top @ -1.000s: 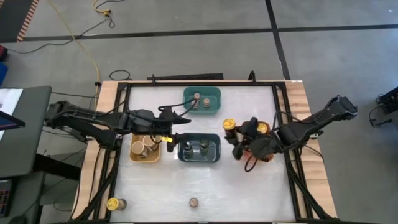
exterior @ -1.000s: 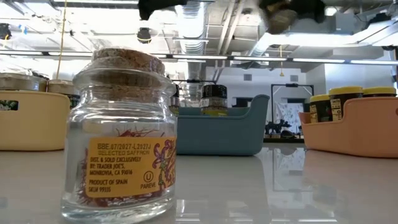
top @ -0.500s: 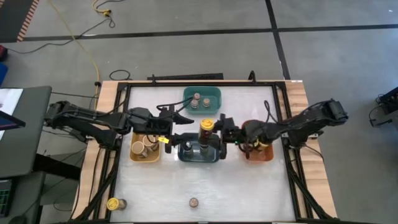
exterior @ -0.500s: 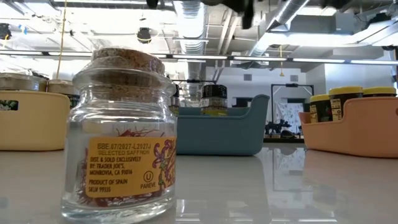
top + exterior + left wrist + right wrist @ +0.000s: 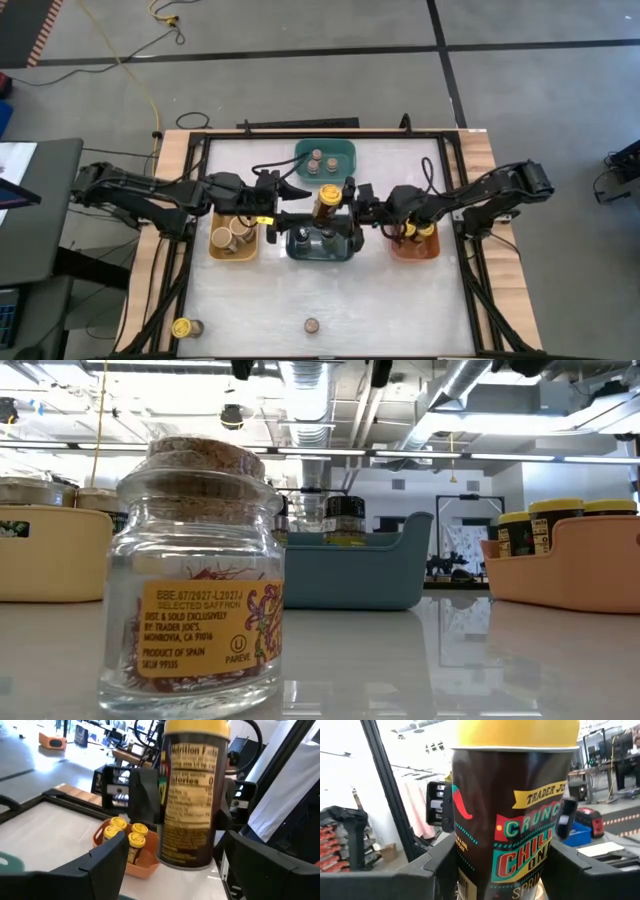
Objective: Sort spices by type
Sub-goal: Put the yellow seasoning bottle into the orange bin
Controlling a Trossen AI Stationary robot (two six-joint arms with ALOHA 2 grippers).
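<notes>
Your right gripper (image 5: 352,205) squeezes a tall dark spice jar with a yellow lid (image 5: 327,203) in the air, at 12 o'clock of the dark-blue plastic bin (image 5: 320,255). Your left gripper (image 5: 295,203) waits beside it, fingers wide and empty. A bump could knock the jar loose. Only the wrist views show its label; the overhead view shows the bin below.

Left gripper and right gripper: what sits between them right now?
High view: a yellow-lidded jar, clamped by the right gripper, facing the open left gripper, above the dark-blue bin.
</notes>
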